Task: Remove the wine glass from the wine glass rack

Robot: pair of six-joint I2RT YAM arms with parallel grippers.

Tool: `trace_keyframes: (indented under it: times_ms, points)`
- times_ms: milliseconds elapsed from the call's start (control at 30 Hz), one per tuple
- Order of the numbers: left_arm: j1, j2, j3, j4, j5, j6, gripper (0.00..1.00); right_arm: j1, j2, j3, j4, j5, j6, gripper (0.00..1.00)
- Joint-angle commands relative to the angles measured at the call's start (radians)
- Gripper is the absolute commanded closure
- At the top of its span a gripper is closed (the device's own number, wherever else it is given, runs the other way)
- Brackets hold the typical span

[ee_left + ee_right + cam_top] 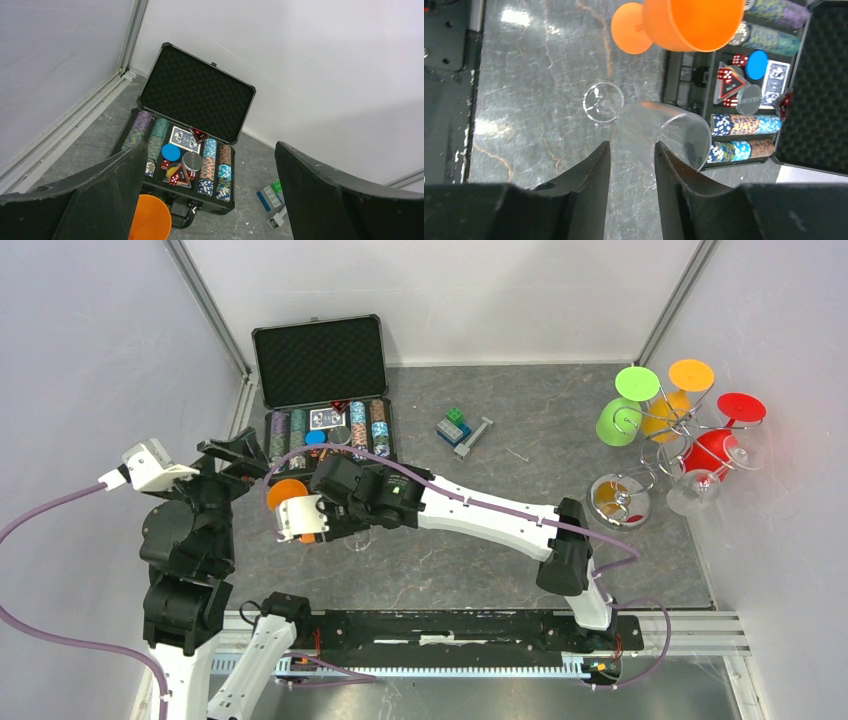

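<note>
The clear wine glass (674,135) stands released by the opening right tool (632,147), foot on the desk (534,75), well left of the wine glass rack (680,435); the left tool (210,145) is splayed, empty.

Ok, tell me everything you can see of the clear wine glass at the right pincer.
The clear wine glass is see-through, with a round foot, a short stem and a wide bowl, seemingly empty. It is upright, mouth up. Its bowl sits at the fingertips of the right pincer; they do not clamp it, and it rests on the table.
</note>
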Motion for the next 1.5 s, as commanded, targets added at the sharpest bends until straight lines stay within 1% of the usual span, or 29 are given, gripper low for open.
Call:
trace_keyframes:
  times_ms: [0,133,267,333,433,500,600,700,800,900,1000,1067,1133,1233,1333,1467]
  points:
    - [-0.001,0.010,0.002,0.033,-0.006,0.056,0.00,-0.019,-0.048,0.004,0.142,0.076,0.076,0.55]
    - [-0.001,0.012,0.002,0.031,-0.005,0.058,0.00,-0.037,-0.128,-0.059,0.222,0.072,0.137,0.48]
    - [-0.001,0.013,0.003,0.031,0.003,0.059,0.00,-0.050,-0.217,-0.117,0.270,0.030,0.191,0.43]
    - [-0.001,0.016,0.005,0.029,0.008,0.059,0.00,-0.058,-0.273,-0.149,0.292,0.042,0.217,0.41]
    - [-0.001,0.017,0.008,0.022,0.024,0.060,0.00,-0.086,-0.353,-0.192,0.300,0.110,0.250,0.38]
    - [-0.001,0.016,0.007,0.019,0.038,0.056,0.00,-0.119,-0.404,-0.225,0.294,0.190,0.263,0.37]
    - [-0.001,0.018,-0.005,0.024,0.096,0.037,0.00,-0.196,-0.462,-0.250,0.250,0.285,0.265,0.38]
    - [-0.001,0.028,-0.020,0.038,0.163,0.025,0.00,-0.268,-0.498,-0.250,0.207,0.427,0.247,0.39]
    - [-0.001,0.043,-0.027,0.044,0.216,0.004,0.00,-0.366,-0.498,-0.212,0.126,0.621,0.210,0.38]
    - [-0.001,0.037,-0.056,0.069,0.256,-0.019,0.00,-0.499,-0.468,-0.134,0.035,0.744,0.219,0.37]
    - [-0.001,0.029,-0.082,0.097,0.272,-0.030,0.00,-0.624,-0.445,-0.116,-0.012,0.835,0.214,0.35]
    - [-0.001,0.037,-0.082,0.100,0.276,-0.029,0.00,-0.679,-0.439,-0.146,-0.003,0.881,0.207,0.33]
    - [-0.001,0.048,-0.077,0.099,0.281,-0.025,0.00,-0.734,-0.428,-0.173,0.001,0.895,0.205,0.32]
    - [-0.001,0.061,-0.074,0.094,0.289,-0.020,0.00,-0.804,-0.410,-0.212,0.007,0.904,0.188,0.34]
    - [-0.001,0.064,-0.089,0.099,0.291,-0.025,0.00,-0.838,-0.413,-0.252,0.032,0.932,0.172,0.36]
    - [-0.001,0.074,-0.107,0.118,0.299,-0.027,0.00,-0.843,-0.418,-0.272,0.045,0.966,0.165,0.36]
